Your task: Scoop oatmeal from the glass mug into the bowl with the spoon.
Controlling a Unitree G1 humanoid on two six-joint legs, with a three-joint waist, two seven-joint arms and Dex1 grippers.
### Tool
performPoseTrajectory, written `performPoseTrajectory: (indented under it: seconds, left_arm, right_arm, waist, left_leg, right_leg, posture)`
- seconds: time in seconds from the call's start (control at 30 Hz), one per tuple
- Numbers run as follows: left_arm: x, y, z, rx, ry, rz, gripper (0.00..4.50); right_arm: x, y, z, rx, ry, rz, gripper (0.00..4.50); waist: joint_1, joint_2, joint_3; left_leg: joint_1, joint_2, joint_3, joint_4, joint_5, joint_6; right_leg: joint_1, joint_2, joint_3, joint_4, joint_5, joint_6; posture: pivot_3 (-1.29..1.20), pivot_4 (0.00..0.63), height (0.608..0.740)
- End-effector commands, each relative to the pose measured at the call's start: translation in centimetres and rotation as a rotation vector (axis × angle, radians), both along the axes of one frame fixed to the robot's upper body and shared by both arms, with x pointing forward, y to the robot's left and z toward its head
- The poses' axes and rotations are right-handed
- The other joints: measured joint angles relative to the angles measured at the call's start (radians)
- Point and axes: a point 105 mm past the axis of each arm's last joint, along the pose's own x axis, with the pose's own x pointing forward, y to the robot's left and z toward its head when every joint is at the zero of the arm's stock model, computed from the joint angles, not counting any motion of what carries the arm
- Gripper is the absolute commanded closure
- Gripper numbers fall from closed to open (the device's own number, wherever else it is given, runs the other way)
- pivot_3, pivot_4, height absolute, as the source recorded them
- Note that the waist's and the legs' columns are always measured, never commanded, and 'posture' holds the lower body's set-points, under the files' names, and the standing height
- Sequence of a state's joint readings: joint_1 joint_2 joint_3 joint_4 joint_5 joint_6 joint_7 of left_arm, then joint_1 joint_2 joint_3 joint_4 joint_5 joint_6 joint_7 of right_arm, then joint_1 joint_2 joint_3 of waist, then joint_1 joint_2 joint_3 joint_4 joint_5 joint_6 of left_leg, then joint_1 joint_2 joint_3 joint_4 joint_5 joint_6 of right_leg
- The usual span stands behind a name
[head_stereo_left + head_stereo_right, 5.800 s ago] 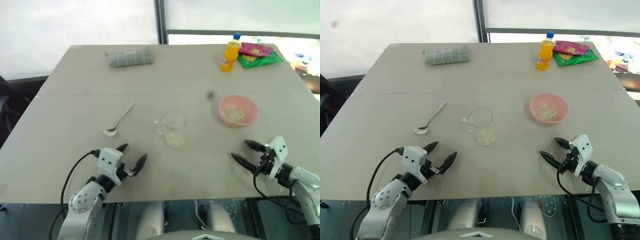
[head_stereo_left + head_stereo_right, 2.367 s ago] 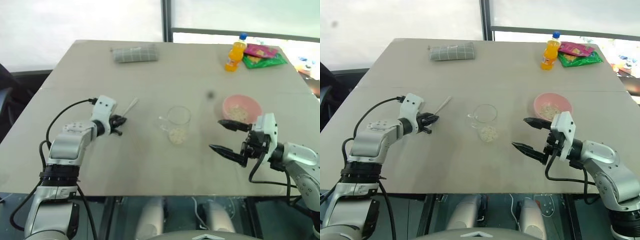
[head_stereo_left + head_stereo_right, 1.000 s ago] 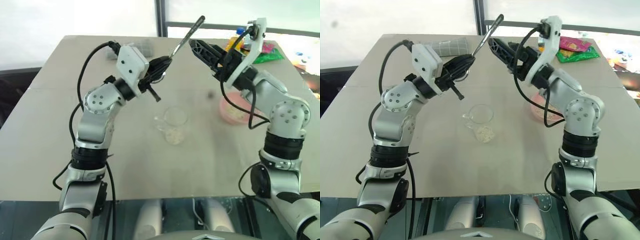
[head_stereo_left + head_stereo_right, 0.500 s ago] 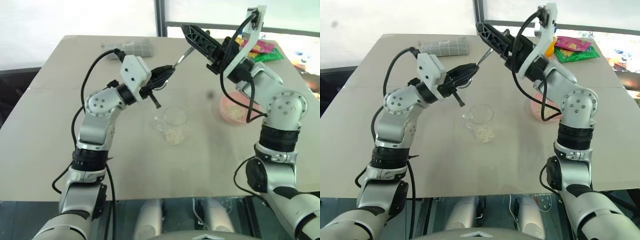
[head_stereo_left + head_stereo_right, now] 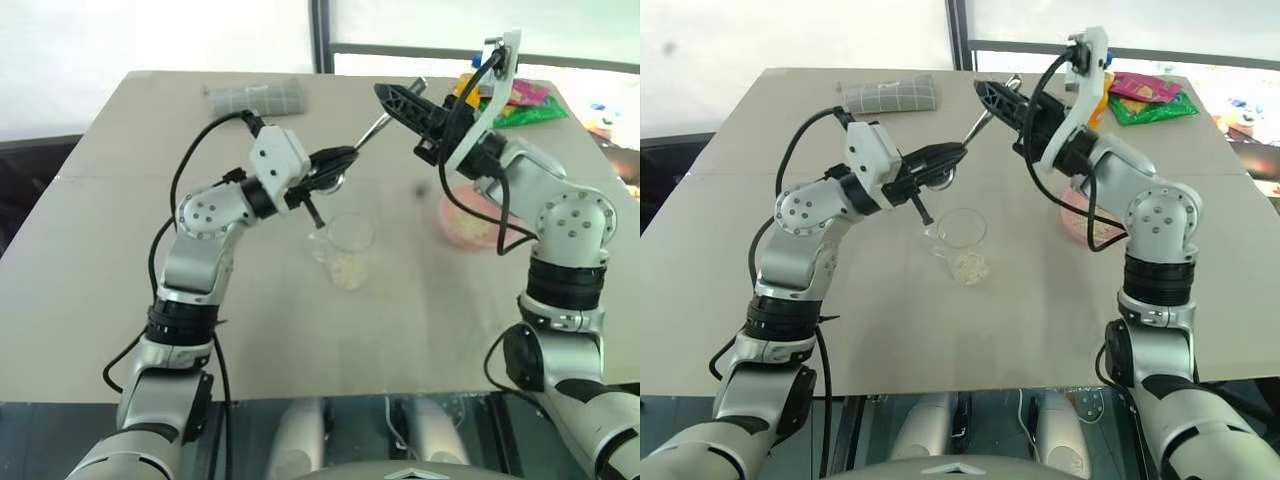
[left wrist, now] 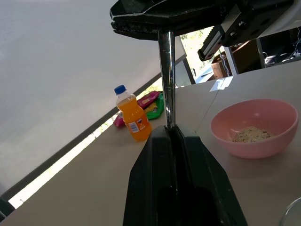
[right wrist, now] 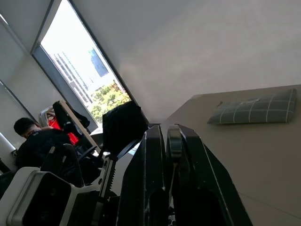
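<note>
Both of my grippers were raised above the grey table point(image 5: 120, 260) and pinched the same spoon point(image 5: 372, 128) between them. Farthest left on the tabletop, near the far edge, lay a folded grey checked cloth point(image 5: 254, 98). My left gripper point(image 5: 340, 160) had its black fingers pressed together on the bowl end of the spoon, which hung just above and behind the glass mug point(image 5: 345, 243); in the left wrist view the shiny handle point(image 6: 166, 75) rose straight out from between my closed fingers point(image 6: 155, 155). The mug stood upright near the middle of the table, its handle turned toward my left, with a small heap of oatmeal point(image 5: 349, 271) in its bottom. From there the spoon's handle slanted up and to the right into my right gripper point(image 5: 400, 103), whose fingers were likewise clamped shut on the handle's far end; in the right wrist view the handle point(image 7: 174, 141) sat squeezed between them. Right of the mug, well apart from it, sat the pink bowl point(image 5: 462, 228) with some oatmeal already in it, partly hidden behind my right arm. At the far right corner stood an orange drink bottle point(image 6: 131, 114) beside pink and green snack packets point(image 5: 525, 102).
</note>
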State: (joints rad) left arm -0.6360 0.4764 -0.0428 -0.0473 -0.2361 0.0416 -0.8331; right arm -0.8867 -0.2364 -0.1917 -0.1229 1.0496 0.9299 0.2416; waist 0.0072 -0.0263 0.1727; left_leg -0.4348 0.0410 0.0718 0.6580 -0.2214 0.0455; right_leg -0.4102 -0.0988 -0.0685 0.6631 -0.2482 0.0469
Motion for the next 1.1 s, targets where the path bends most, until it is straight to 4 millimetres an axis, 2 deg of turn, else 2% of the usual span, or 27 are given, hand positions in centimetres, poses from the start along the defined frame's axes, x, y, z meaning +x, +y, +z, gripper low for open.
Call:
performPoseTrajectory:
  seconds: [0.03, 0.17, 0.2, 0.23, 0.4, 0.43, 0.5, 0.7, 0.8, 0.93, 1.1]
  left_arm:
    - [0.0, 1.0, 0.1, 0.000, 0.024, 0.037, 4.50]
    - [0.1, 1.3, -0.4, 0.035, 0.073, 0.066, 4.50]
    - [0.2, 1.4, -0.2, 0.022, 0.075, 0.075, 3.83]
    - [0.3, 1.5, 0.1, 0.005, 0.072, 0.086, 3.54]
    - [-0.2, 2.9, 0.9, -0.056, 0.082, 0.104, 1.12]
    - [-0.3, 3.4, 0.9, -0.072, 0.096, 0.109, 0.69]
    - [-0.7, 4.3, 0.8, -0.111, 0.141, 0.114, 0.11]
    - [-2.2, 6.7, -1.0, -0.176, 0.250, 0.176, 0.11]
    - [-4.2, 7.8, -2.8, -0.183, 0.348, 0.176, 0.11]
    - [-6.5, 7.8, -5.5, -0.129, 0.450, 0.158, 0.11]
    - [-7.0, 7.7, -7.4, -0.102, 0.472, 0.189, 0.11]
  right_arm:
    - [-1.1, -0.3, 1.3, 0.007, -0.073, 0.020, 4.42]
    - [-1.0, -0.2, 1.3, 0.014, -0.062, 0.015, 4.42]
    - [-0.9, -0.1, 1.4, 0.019, -0.060, 0.011, 4.50]
    - [-0.8, -0.1, 1.6, 0.026, -0.060, 0.008, 4.50]
    - [0.0, -0.9, 2.3, 0.076, -0.051, -0.044, 4.50]
    - [0.2, -1.3, 2.4, 0.085, -0.048, -0.066, 4.50]
    - [0.9, -2.2, 2.6, 0.106, -0.038, -0.113, 4.50]
    - [2.7, -5.3, 3.1, 0.182, -0.007, -0.254, 4.50]
    - [3.6, -7.1, 3.6, 0.221, -0.001, -0.328, 4.50]
    - [4.5, -9.0, 3.6, 0.244, 0.012, -0.404, 4.50]
    - [5.3, -10.4, 3.5, 0.261, 0.026, -0.460, 4.50]
  waist:
    - [0.000, 0.000, 0.000]
    - [-0.002, 0.000, 0.000]
    - [-0.002, 0.000, 0.000]
    - [-0.003, 0.000, 0.000]
    - [-0.009, 0.000, 0.000]
    - [-0.011, 0.000, 0.000]
    - [-0.015, 0.000, 0.000]
    - [-0.020, 0.001, 0.000]
    - [-0.023, 0.002, 0.001]
    - [-0.023, 0.003, 0.002]
    - [-0.019, 0.003, 0.002]
  left_leg:
    - [0.000, 0.000, 0.000, 0.000, 0.000, 0.000]
    - [0.000, 0.000, 0.000, 0.000, 0.000, 0.000]
    - [0.000, 0.000, 0.000, 0.000, 0.000, 0.000]
    - [0.000, 0.000, 0.000, 0.000, 0.000, 0.000]
    - [0.000, 0.000, -0.001, 0.000, 0.000, 0.000]
    - [0.000, 0.000, -0.001, 0.000, 0.000, 0.000]
    - [0.000, 0.000, -0.001, 0.000, 0.000, 0.000]
    - [0.000, 0.001, -0.001, 0.000, 0.000, 0.000]
    - [0.001, 0.003, -0.001, 0.000, 0.000, 0.000]
    - [0.001, 0.004, -0.001, -0.001, 0.000, 0.000]
    - [0.001, 0.004, 0.000, -0.002, 0.000, 0.000]
  right_leg:
    - [0.000, 0.000, 0.000, 0.000, 0.000, 0.000]
    - [0.000, 0.000, 0.000, 0.000, 0.000, 0.000]
    - [0.000, 0.000, 0.000, 0.000, 0.000, 0.000]
    - [0.000, 0.000, 0.000, 0.000, 0.000, 0.000]
    - [0.000, 0.000, 0.000, 0.000, 0.000, 0.000]
    - [0.000, 0.000, 0.000, 0.000, 0.000, 0.000]
    - [0.000, 0.000, 0.001, 0.000, 0.000, 0.000]
    - [-0.001, 0.000, 0.002, 0.000, 0.000, 0.000]
    - [-0.002, 0.000, 0.003, 0.001, 0.000, 0.000]
    - [-0.002, 0.000, 0.004, 0.000, 0.000, 0.000]
    - [-0.002, 0.000, 0.003, 0.000, 0.000, 0.000]
  posture:
    - [0.00, 0.150, 0.718]
    - [0.00, 0.150, 0.718]
    - [0.00, 0.150, 0.718]
    - [0.00, 0.150, 0.718]
    - [0.00, 0.150, 0.718]
    - [0.00, 0.150, 0.718]
    - [0.00, 0.150, 0.718]
    - [0.00, 0.150, 0.718]
    - [0.00, 0.150, 0.718]
    - [0.00, 0.150, 0.718]
    - [0.00, 0.150, 0.718]
